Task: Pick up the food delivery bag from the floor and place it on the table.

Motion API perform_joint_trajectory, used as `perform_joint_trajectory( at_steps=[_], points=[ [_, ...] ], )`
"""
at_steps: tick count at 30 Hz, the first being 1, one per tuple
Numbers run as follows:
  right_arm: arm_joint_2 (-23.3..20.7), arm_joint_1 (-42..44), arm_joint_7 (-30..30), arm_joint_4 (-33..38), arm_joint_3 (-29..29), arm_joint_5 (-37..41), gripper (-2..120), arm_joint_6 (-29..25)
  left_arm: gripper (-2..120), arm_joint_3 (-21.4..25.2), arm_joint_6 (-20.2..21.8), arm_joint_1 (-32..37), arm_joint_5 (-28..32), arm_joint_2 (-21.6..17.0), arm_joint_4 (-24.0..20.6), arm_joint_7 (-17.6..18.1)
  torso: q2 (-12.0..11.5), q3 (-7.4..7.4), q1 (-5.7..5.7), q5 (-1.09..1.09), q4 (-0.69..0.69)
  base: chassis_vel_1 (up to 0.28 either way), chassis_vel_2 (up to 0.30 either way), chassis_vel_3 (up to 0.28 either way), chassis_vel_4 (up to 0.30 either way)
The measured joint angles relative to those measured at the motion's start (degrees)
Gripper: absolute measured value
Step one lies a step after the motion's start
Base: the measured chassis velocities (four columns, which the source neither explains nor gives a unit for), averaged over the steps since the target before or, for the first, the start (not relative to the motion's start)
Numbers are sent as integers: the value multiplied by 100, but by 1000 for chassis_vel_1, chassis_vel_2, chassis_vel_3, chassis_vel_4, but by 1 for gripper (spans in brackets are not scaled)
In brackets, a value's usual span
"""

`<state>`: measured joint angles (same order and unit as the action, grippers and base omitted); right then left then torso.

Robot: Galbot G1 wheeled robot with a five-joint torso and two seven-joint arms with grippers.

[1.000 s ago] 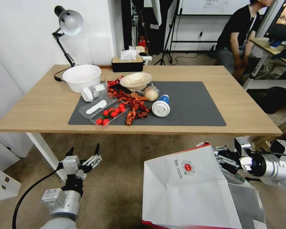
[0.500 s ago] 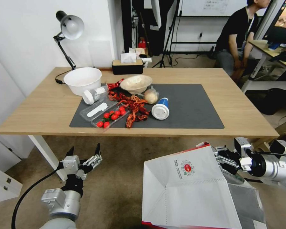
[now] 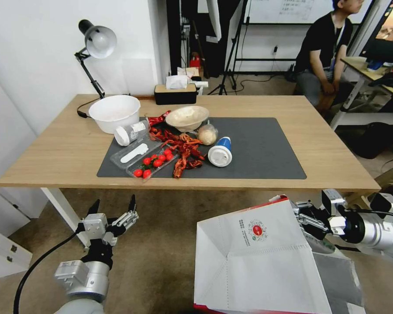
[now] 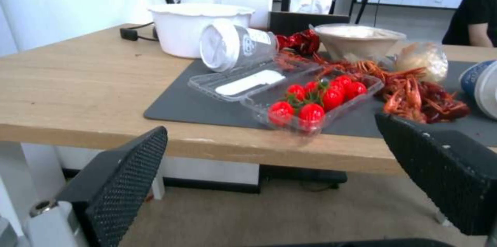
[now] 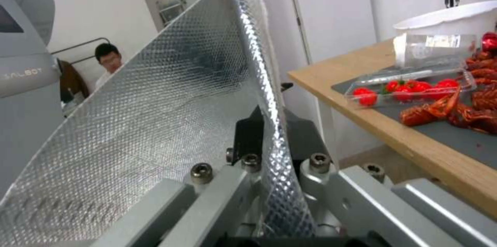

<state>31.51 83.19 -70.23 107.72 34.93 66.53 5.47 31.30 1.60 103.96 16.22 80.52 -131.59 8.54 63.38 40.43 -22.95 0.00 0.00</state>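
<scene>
The food delivery bag (image 3: 257, 261), white with a small round red logo and a red edge, hangs tilted in the air at lower right, below and in front of the table (image 3: 327, 148). My right gripper (image 3: 302, 218) is shut on the bag's upper rim. In the right wrist view the silver foil lining (image 5: 171, 99) runs between the closed fingers (image 5: 248, 138). My left gripper (image 3: 113, 209) is open at lower left, below the table's front edge, with nothing between its fingers (image 4: 124, 177).
The dark grey mat (image 3: 266, 148) carries a tray of cherry tomatoes (image 3: 155, 160), crayfish (image 3: 185, 150), a blue cup (image 3: 220, 151), a beige bowl and a lying white cup (image 3: 129, 132). A desk lamp (image 3: 96, 39) and tissue box (image 3: 175, 92) stand at the back. The mat's right third is bare.
The whole picture has shifted: the table sits slightly lower and farther, so the camera has moved. The bag stays held in the right gripper; the left gripper stays open.
</scene>
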Motion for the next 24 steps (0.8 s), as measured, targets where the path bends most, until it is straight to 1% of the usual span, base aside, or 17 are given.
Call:
perform_joint_trajectory(
  at_steps=[5,13,16,19,20,22,23,24],
  points=[
    [34,-24,20,-3,-22,-6,0,-2,100,19,-108,15,-37,-17,21,-64,15,9,-7,0,0,0,0,0,0],
    [50,-47,79,-17,-15,33,0,-29,100,27,-129,25,-39,-61,55,-185,-9,-3,3,0,0,0,0,0,0],
    [-2,-110,203,-31,28,245,0,-45,100,63,-125,-12,-34,-109,124,-194,-21,-10,9,0,0,0,0,0,0],
    [-101,-162,397,42,86,668,0,-50,100,80,-134,-33,-2,-154,162,-194,-31,-16,13,0,0,0,0,0,0],
    [-101,-162,397,42,86,668,0,-50,100,80,-134,-33,-2,-154,162,-194,-31,-16,13,0,0,0,0,0,0],
    [-159,-204,589,115,178,1012,0,-52,100,88,-134,-68,26,-182,184,-194,-35,-19,16,0,0,0,0,0,0],
    [-202,-220,847,190,264,1307,0,-99,100,93,-134,-93,45,-200,201,-193,-39,-20,17,0,0,0,0,0,0],
    [-202,-220,847,190,264,1307,0,-99,100,93,-134,-93,45,-200,201,-193,-39,-20,17,0,0,0,0,0,0]
  ],
)
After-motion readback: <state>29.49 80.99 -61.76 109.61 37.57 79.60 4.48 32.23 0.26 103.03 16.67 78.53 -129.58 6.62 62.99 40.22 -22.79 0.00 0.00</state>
